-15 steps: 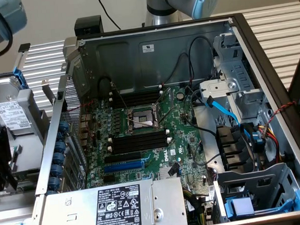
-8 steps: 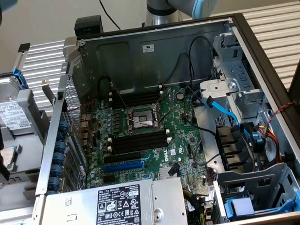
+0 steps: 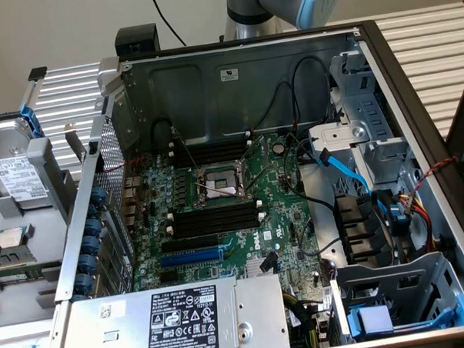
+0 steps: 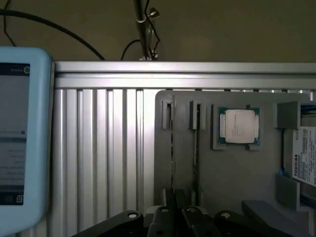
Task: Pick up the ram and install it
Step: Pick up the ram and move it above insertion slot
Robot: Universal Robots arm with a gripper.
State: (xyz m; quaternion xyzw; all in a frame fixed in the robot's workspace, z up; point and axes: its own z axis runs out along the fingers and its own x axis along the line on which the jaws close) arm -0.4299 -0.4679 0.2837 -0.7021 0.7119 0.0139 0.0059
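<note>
Two thin dark strips stand on edge in the slots of a grey holder tray [image 4: 232, 173]. The one at the gripper's side [image 4: 196, 148] looks like the ram seen edge-on, though its green face is hidden. My gripper [image 4: 177, 205] hovers over the tray's near end, its black fingers [image 4: 165, 217] shut together with nothing visibly between them. In the exterior view the open computer case [image 3: 242, 58] shows the motherboard's black memory slots [image 3: 215, 219] with white clips. A further pair of slots [image 3: 212, 152] lies beyond the processor socket [image 3: 217, 186]. The arm [image 3: 286, 6] stands behind the case.
A processor chip [image 4: 239, 127] sits in a pocket of the tray and a labelled hard drive [image 4: 303, 155] beside it. A pale blue tablet [image 4: 19, 138] stands on the ribbed aluminium table [image 4: 98, 148]. Inside the case are a blue expansion slot [image 3: 191, 257], cables [image 3: 347, 173] and the power supply [image 3: 177, 319].
</note>
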